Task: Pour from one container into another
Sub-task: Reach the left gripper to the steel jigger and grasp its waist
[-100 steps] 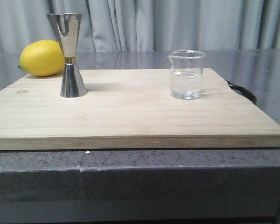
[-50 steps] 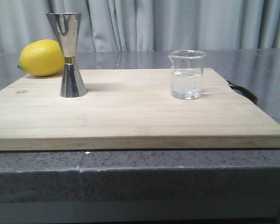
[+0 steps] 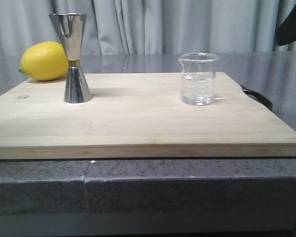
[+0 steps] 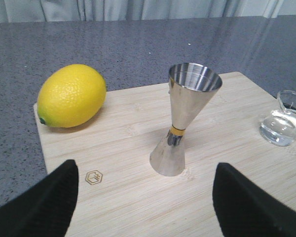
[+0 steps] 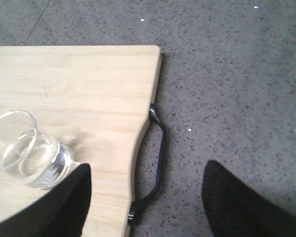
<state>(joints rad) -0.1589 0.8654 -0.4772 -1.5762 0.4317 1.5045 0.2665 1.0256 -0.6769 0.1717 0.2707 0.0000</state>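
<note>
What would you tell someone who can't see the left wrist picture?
A tall shiny steel jigger stands upright on a pale wooden board, with a yellow lemon beside it and a small clear glass beaker at the edge.

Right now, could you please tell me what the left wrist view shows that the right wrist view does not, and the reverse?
Only the left wrist view shows the yellow lemon, the shiny steel hourglass jigger with its gold waistband, and the hexagon logo on the board. Only the right wrist view shows the black loop handle at the board's edge. Both show the pale wooden cutting board, the small clear glass beaker holding clear liquid, the grey speckled counter, and open dark fingers holding nothing.
</note>
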